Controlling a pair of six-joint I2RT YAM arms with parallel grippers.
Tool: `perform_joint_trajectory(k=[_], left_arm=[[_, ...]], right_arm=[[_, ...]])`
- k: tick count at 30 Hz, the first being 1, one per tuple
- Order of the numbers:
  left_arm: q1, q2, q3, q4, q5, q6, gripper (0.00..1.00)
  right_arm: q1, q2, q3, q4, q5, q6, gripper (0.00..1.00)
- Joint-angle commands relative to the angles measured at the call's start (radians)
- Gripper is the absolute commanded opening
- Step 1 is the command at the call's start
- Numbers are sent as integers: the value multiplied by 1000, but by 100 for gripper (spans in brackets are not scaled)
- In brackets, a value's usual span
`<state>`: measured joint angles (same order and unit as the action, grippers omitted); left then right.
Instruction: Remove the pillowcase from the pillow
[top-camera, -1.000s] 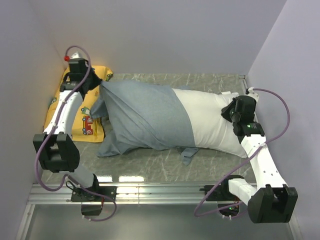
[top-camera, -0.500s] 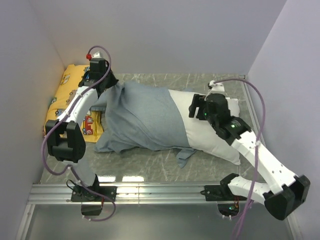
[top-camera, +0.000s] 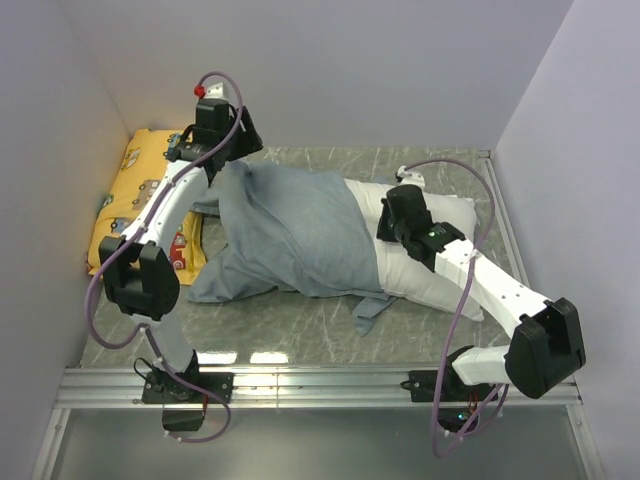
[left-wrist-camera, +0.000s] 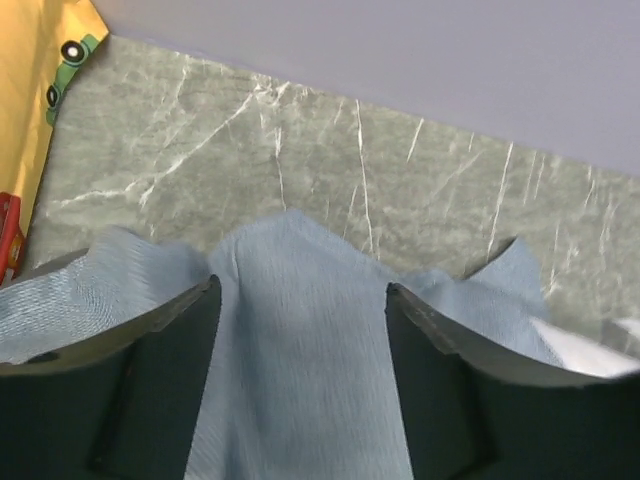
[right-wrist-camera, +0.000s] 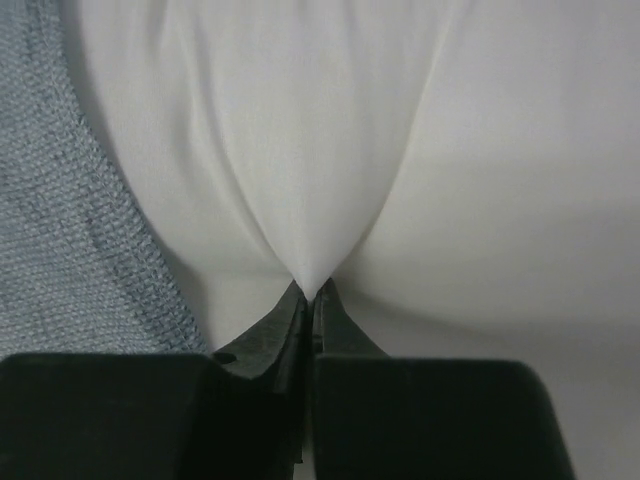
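bench (top-camera: 300, 330): pillow (top-camera: 462, 218) laid lengthwise, left to right.
pillowcase (top-camera: 295, 235): left half of pillow covered.
left end effector (left-wrist-camera: 300, 290): held open astride the case's far-left end.
right end effector (right-wrist-camera: 310, 295): clamped on bare pillow near hem.

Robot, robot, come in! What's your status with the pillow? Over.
Left jaws open, pillowcase corner between them. Right jaws shut, pinching pillow. Case covers roughly pillow's left half. Yellow pillow close beside, not blocking.
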<state>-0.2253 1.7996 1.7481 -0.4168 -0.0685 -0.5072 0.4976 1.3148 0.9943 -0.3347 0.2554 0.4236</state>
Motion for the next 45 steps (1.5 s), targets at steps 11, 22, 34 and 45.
perform_joint_trajectory(k=[11, 22, 34, 45], left_arm=[[-279, -601, -685, 93, -197, -91, 83], [-296, -568, -815, 96, -279, -166, 27], [170, -720, -825, 49, -331, -231, 1], [135, -743, -950, 177, -120, -218, 1]], right_arm=[[-129, 18, 17, 63, -160, 50, 0], [-151, -40, 43, 22, -94, 30, 0], [-352, -127, 116, -59, -56, 27, 0], [-145, -176, 64, -29, -39, -26, 45]])
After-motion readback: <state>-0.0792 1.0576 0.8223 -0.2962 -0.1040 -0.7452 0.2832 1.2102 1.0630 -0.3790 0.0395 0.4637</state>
